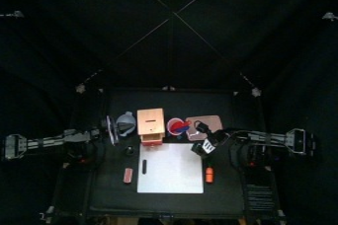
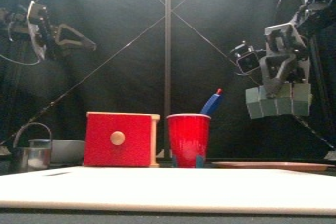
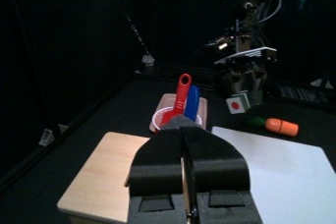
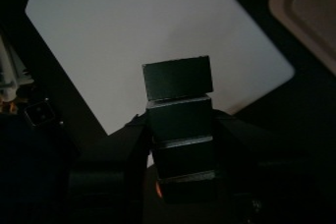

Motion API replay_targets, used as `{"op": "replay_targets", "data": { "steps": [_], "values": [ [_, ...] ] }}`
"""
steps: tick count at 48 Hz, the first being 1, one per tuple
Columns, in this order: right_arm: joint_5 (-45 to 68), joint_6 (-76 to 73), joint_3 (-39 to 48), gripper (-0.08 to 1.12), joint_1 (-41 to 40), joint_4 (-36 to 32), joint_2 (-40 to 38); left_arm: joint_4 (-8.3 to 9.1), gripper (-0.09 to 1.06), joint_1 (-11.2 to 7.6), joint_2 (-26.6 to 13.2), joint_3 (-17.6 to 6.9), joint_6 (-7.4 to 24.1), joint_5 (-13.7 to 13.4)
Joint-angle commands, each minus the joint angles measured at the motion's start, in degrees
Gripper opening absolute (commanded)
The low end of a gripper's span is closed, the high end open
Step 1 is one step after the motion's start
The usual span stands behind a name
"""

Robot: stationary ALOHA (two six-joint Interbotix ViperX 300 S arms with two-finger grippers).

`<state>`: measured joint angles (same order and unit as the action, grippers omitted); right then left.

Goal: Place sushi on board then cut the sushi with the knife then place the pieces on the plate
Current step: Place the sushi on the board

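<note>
Right tool [image 1: 207, 148] pinches the sushi roll [image 4: 178, 83] above the white board [image 1: 165, 175], clear of it, presumably for set-down before cutting; left tool [image 3: 188, 147], pressed together and empty, hovers by the wooden box [image 1: 149, 125], near the red cup [image 2: 188, 140] of knives

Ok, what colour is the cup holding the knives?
The cup is red, clearest in the front view.
</note>
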<state>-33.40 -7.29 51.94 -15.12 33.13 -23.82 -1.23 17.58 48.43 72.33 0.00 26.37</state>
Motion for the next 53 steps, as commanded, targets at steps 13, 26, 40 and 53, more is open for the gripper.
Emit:
{"op": "replay_targets", "data": {
  "steps": [13, 26, 40, 53],
  "values": [
    [-1.7, -29.1, -10.1, 0.63, 9.8, -16.4, 5.6, 0.97, 0.17, -0.09, -0.2, -0.7, 0.2, 0.4],
    [-4.1, -53.1, -14.3, 0.63, 14.1, -27.1, 9.0, 2.02, 0.17, -0.09, -0.2, -0.8, 0.4, 0.5],
    [-4.4, -68.0, -19.5, 0.63, 17.6, -33.8, 15.0, 3.87, 0.17, 0.35, -0.2, -0.7, 0.4, 0.5],
    [-13.8, -70.1, -30.8, 0.63, 18.3, -33.9, 26.7, 6.68, 0.17, 0.44, 0.0, -0.8, 0.4, 0.5]
  ]
}}
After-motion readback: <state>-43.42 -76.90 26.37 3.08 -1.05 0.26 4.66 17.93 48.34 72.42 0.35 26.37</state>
